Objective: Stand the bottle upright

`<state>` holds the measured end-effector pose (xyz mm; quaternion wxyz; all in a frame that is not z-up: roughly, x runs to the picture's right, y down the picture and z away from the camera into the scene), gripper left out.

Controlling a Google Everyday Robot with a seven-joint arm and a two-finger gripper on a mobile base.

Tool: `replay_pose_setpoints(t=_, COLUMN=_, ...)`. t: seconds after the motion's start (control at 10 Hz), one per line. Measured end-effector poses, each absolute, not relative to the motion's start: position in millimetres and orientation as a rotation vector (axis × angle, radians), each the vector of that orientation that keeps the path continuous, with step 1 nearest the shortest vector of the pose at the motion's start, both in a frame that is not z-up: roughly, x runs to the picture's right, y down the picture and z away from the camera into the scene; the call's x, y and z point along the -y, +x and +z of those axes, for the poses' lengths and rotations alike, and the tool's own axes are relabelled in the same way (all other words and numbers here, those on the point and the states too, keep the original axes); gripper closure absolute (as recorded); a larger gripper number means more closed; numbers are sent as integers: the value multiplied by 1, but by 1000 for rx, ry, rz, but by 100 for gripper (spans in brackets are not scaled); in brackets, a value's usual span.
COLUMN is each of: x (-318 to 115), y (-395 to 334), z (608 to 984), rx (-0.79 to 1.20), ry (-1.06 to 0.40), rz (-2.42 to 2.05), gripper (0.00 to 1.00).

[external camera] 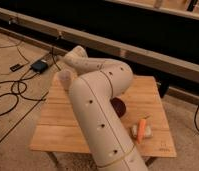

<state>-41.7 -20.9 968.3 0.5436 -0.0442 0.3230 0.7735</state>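
Wooden table (63,120) bearing a translucent cup (66,79), a purple bowl (119,106) and a white block (142,131) with orange piece; gripper hidden behind the arm.
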Motion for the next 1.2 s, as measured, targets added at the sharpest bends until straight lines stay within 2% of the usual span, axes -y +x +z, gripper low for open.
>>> replay_pose_setpoints(t=0.8, x=-2, y=-1, z=958, rx=-878, ry=-61, rz=1812, gripper=35)
replay_pose_setpoints(t=1.2, x=2, y=1, z=962, rx=-868, ry=-119, rz=1913, gripper=35)
